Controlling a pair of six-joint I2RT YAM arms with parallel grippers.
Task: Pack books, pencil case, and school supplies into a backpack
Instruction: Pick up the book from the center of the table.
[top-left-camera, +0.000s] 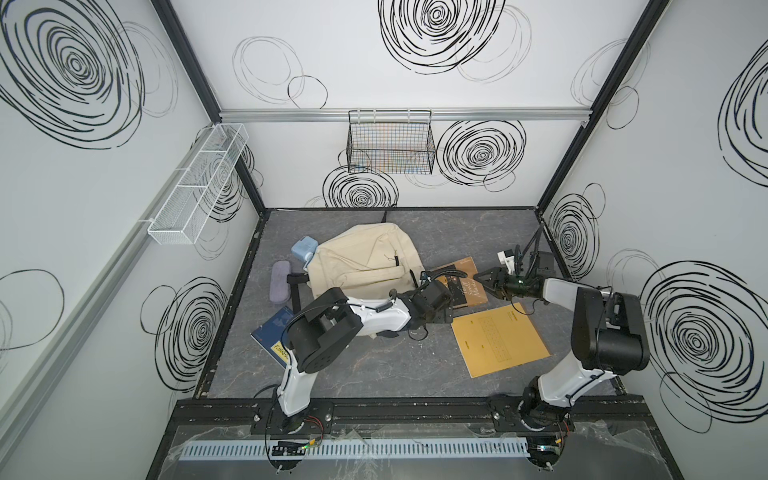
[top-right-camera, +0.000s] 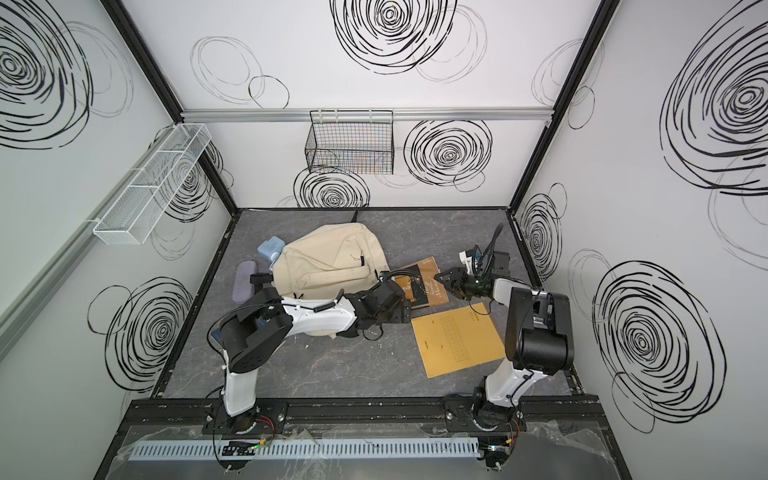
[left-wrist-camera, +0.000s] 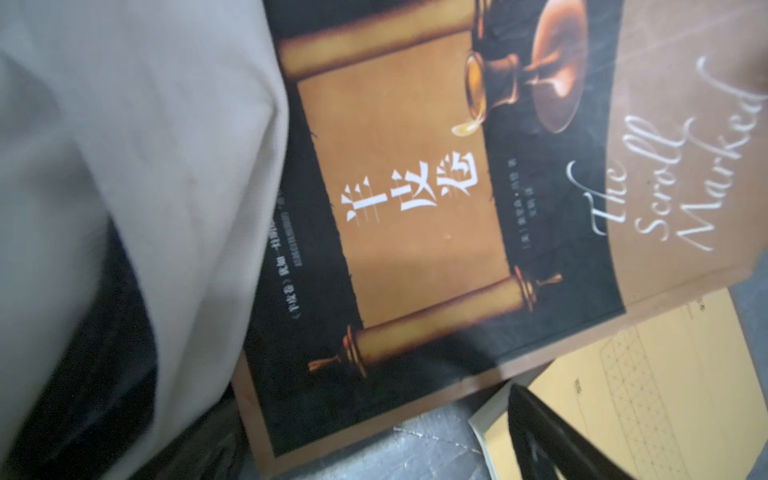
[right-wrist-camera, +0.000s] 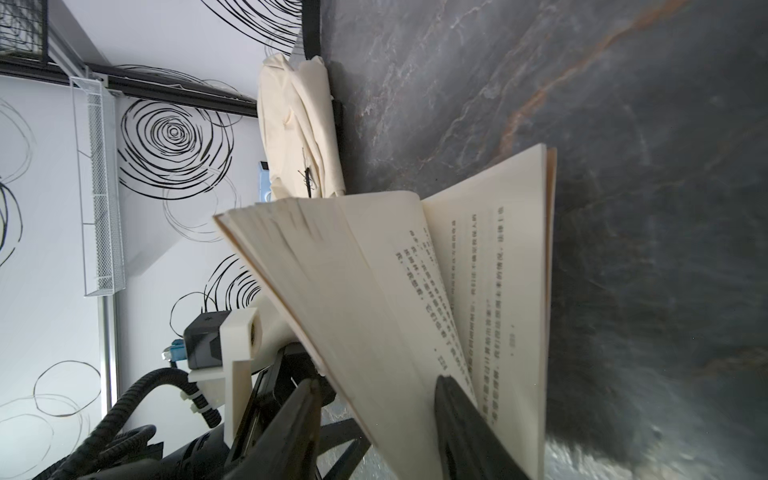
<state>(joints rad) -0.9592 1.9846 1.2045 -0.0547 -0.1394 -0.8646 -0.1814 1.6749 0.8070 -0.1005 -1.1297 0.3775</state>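
Straddling brown book (right-wrist-camera: 478, 270) pages: right pincer (right-wrist-camera: 376, 382), grip unclear | left pincer (top-left-camera: 438, 318) spread wide

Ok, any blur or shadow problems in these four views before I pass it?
Left wrist view: soft throughout, backpack fabric smeared, scroll book title legible. Right wrist view: that book's fanned page edges motion-blurred, its shadow dark on the table. Both top views: sharp and evenly lit.

Both top views look steeply down from high above the near edge, taking in the whole table (top-left-camera: 374, 374). The left wrist view is pressed close over the brown book (left-wrist-camera: 415, 208) and backpack (left-wrist-camera: 124, 166); the right wrist view, low, faces left across both.
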